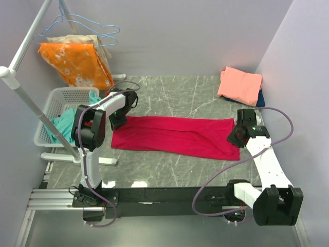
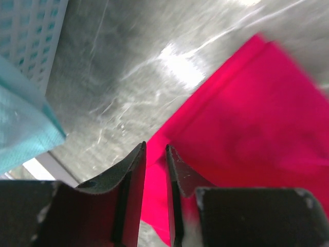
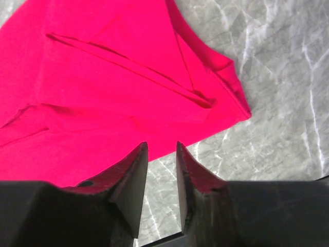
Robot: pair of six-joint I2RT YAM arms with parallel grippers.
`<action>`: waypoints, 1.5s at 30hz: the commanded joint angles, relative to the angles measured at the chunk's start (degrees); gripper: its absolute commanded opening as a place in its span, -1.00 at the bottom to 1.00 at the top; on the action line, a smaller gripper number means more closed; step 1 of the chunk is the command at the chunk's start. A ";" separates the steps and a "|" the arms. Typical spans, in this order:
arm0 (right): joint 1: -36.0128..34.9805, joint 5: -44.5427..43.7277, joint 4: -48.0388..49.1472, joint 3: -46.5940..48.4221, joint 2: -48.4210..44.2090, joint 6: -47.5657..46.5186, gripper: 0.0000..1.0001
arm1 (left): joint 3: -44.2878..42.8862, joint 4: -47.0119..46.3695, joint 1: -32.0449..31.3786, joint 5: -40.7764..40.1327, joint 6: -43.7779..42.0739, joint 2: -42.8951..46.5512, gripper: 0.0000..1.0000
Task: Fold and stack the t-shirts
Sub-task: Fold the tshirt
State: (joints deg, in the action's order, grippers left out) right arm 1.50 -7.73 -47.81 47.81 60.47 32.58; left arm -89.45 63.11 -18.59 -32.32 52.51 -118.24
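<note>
The crimson-red t-shirt lies on the marble table as a long strip folded lengthwise, running left to right. My left gripper hovers at its left end; in the left wrist view the jaws stand a narrow gap apart over the red cloth, gripping nothing. My right gripper is at the strip's right end. Its jaws are open just off the shirt's edge, with bare table showing between them. A folded salmon-pink t-shirt rests on a dark blue one at the back right.
A white basket holding teal cloth stands left of the table, close to my left arm. An orange white-blotched cloth hangs on a rack at the back left. Walls close in the table at the back and right.
</note>
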 commanded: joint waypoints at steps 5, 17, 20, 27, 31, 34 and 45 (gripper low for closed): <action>-0.44 2.80 2.28 2.37 2.37 1.09 -0.56 | -1.52 -1.58 -0.48 0.06 -0.03 5.73 -0.44; -2.99 5.00 10.28 6.58 14.40 0.56 -0.56 | -4.49 -9.59 -0.48 11.66 -8.56 1.79 -0.46; -2.99 4.04 10.46 10.18 20.03 -0.41 -0.55 | -7.57 -8.45 -0.40 11.75 -9.09 -1.55 -0.50; -2.99 8.68 15.46 15.73 29.77 -3.31 -0.42 | -10.31 -7.92 -0.31 11.31 -10.59 -3.58 -0.50; -3.43 12.64 15.47 18.54 35.32 -3.84 -0.45 | -10.66 -7.30 -0.04 10.87 -10.68 -4.02 -0.49; -4.48 12.91 15.03 20.03 37.88 -4.19 -0.45 | -10.75 -6.86 0.31 10.70 -10.85 -4.46 -0.50; -7.30 12.04 14.68 24.34 43.24 -3.57 -0.45 | -10.57 -7.39 0.57 11.40 -11.73 -4.46 -0.50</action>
State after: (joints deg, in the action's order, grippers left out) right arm -4.95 4.82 -33.80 69.04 102.59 28.88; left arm -98.19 55.42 -18.15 -21.21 42.15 -122.63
